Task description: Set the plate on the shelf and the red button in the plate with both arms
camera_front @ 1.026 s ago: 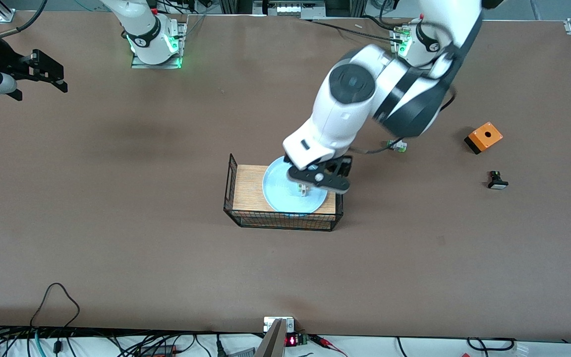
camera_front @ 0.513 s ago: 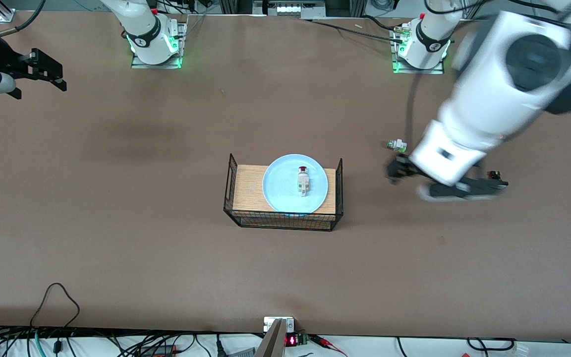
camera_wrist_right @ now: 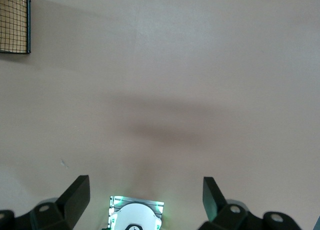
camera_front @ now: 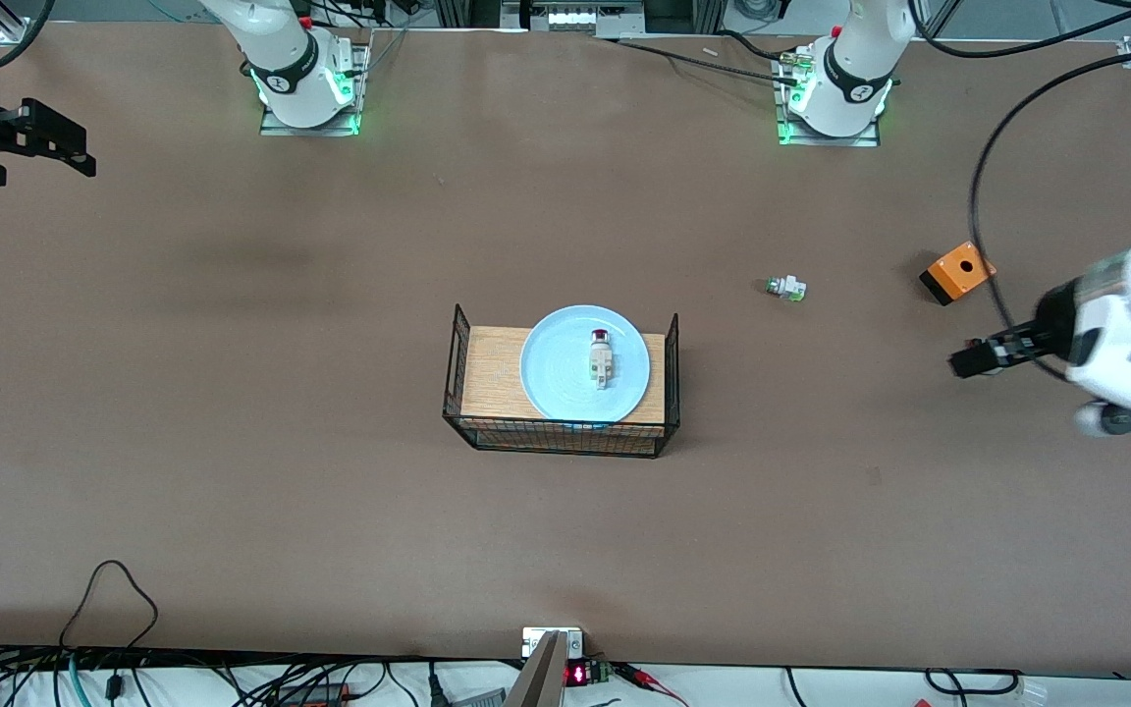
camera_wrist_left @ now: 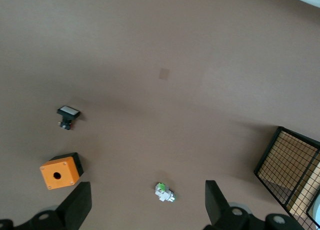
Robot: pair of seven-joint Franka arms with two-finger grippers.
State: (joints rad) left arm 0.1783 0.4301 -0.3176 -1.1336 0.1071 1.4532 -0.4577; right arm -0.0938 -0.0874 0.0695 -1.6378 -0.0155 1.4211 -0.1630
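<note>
Brown table [camera_front: 232, 471] has loads of bare space. We see the red button [camera_front: 602, 357] on the plate [camera_front: 556, 378] atop the rack [camera_front: 487, 368], well apart from both grippers: left gripper [camera_wrist_left: 145, 210] and right gripper [camera_wrist_right: 145, 202], fingers spread, empty.

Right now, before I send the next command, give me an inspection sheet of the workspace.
Surface: brown table, bare around the rack.
Job's things: plate sits on the rack; red button lies on the plate.
Clutter: white-green part, orange box and black part, all toward the left arm's end.
Grippers: left gripper open, empty, over the clutter; right gripper open, empty, over the right arm's end of the table.
Cables: black loop on the table's edge nearest the camera; bundles past that edge.
Surroundings: arm bases lit green.
</note>
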